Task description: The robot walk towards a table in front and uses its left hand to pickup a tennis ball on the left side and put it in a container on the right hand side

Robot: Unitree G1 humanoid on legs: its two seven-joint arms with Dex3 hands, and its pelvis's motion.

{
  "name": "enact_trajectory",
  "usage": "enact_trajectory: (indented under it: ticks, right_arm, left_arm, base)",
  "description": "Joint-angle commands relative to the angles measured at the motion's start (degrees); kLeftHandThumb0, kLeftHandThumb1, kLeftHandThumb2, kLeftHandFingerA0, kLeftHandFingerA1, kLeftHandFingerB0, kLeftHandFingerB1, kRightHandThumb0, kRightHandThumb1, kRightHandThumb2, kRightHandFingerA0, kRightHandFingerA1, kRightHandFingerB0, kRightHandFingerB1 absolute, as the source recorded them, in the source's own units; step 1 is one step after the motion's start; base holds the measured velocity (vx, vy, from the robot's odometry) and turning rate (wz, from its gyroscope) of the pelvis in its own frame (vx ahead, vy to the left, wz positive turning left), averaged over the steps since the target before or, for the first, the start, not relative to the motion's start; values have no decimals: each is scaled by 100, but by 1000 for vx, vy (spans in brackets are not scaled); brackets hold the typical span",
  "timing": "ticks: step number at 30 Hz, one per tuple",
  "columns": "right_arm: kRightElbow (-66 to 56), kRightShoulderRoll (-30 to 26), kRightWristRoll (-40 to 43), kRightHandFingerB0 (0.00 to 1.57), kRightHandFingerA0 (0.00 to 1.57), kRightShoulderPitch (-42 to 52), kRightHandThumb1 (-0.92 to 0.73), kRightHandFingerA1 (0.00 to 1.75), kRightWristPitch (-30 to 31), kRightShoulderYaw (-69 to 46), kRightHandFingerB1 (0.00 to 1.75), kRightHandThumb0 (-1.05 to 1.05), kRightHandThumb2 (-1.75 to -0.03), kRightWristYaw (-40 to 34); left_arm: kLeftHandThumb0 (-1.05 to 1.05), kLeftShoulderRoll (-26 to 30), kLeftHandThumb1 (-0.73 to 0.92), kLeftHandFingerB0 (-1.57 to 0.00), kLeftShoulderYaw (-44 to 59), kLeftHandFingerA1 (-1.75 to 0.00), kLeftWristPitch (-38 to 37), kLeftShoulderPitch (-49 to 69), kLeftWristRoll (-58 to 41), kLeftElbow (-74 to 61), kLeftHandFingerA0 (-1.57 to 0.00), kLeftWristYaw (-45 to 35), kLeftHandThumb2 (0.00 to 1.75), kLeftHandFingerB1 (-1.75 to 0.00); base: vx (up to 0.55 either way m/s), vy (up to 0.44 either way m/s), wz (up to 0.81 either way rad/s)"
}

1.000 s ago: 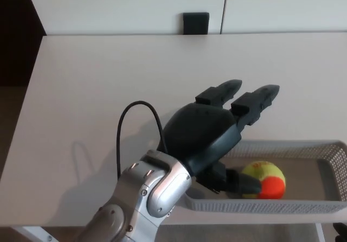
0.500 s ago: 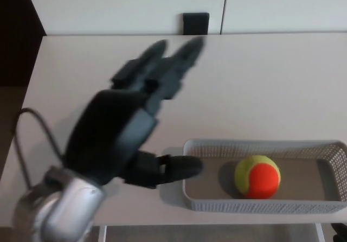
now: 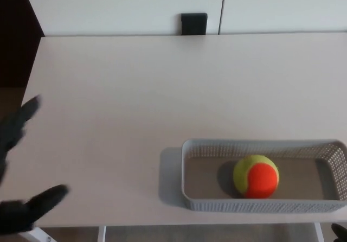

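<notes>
At the lower left edge of the frame, the left robot hand (image 3: 19, 215) has withdrawn, empty, fingers spread; the tennis ball (image 3: 256, 176) lies in the container (image 3: 244, 204) at lower right: placement judged complete

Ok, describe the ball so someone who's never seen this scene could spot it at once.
Start at the pale table; near its front edge on the right sits a grey mesh tray. The ball lies inside it, about midway along. It is the only item in there, yellow-green with an orange patch.
</notes>
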Motion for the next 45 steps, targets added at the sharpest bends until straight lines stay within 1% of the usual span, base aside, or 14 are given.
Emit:
enact_trajectory:
  ticks: [1,6,15,16,17,28,29,30,33,34,36,37,42,45]
  right_arm:
    - [214,-96,-60,65,89,361,-45,60,-67,-33,42,-54,-55,-89]
    - [204,-106,-59,66,87,384,-45,59,-69,-34,41,-53,-55,-70]
    - [332,-122,-79,65,88,718,-45,60,-187,-22,41,-51,-55,5]
    - [371,-179,-135,63,85,775,-45,60,-85,33,41,-55,-56,49]
    - [408,-221,-188,60,86,820,-46,62,-28,86,42,-56,-55,89]
    - [757,-334,-193,50,72,835,-32,70,258,153,55,-60,-75,501]
    - [924,-428,-27,55,78,852,-43,58,298,-6,39,-55,-55,766]
    - [995,-493,184,49,76,910,-33,67,242,-207,52,-60,-75,999]
    - [996,-530,414,55,81,1026,-46,56,126,-475,42,-59,-55,1086]
    - [804,-527,588,50,76,1202,-46,61,151,-669,46,-59,-55,1054]
    - [732,-550,799,42,68,1395,-37,66,41,-985,52,-63,-77,1096]
    - [774,-548,809,45,69,1395,-37,66,-6,-1044,51,-67,-76,1030]
    - [884,-465,1183,42,62,1454,-42,66,-169,-1840,46,-60,-53,933]
    - [894,-355,1471,26,43,1455,-43,62,-362,-2374,41,-62,-53,752]
  left_arm:
    - [-59,255,57,-15,3339,-29,-2670,745,-3012,4199,-12,-60,59,-27]
    - [-75,426,56,-3,3295,-39,-2625,381,-2760,5463,-3,219,89,-31]
    - [-73,904,61,-3,3150,-40,-1993,-243,-2280,8756,-4,954,98,-30]
    - [-35,826,52,0,3230,-49,-1854,-275,-2394,9015,0,947,107,-49]
    - [-73,798,64,-1,3200,-42,-1797,-271,-2369,9169,-4,984,98,-30]
    - [-78,1050,63,-1,2174,-12,-1687,-362,-1634,9723,0,155,96,-18]
    - [-68,1028,68,-9,1696,-22,-1945,-446,-1278,9534,-6,-105,62,-23]
    - [-68,1000,47,-7,1378,-30,-2058,-540,-1079,9401,-6,-322,82,-29]
    - [-68,1056,48,-4,912,-23,-2254,-651,-881,9347,0,-687,86,-26]
    - [-65,1024,58,-10,651,-31,-2192,-712,-806,9197,-5,-763,58,-27]
    - [-62,970,55,-14,245,-31,-2270,-777,-744,9042,-10,-799,59,-26]
    - [-71,974,43,-12,147,-41,-2281,-807,-744,8981,0,-864,78,-32]
    - [-57,837,53,-5,-269,-30,-1717,-1238,-1363,8446,-5,-1188,57,-24]
    - [-59,523,40,-4,-38,-25,-1045,-1403,-2012,8165,-1,-1395,77,-20]
  base:
    - [0,0,0]
    - [0,0,0]
    - [0,0,0]
    - [0,0,0]
    - [0,0,0]
    - [0,0,0]
    - [0,0,0]
    - [0,0,0]
    - [0,0,0]
    - [0,0,0]
    - [0,0,0]
    - [0,0,0]
    - [0,0,0]
    - [0,0,0]
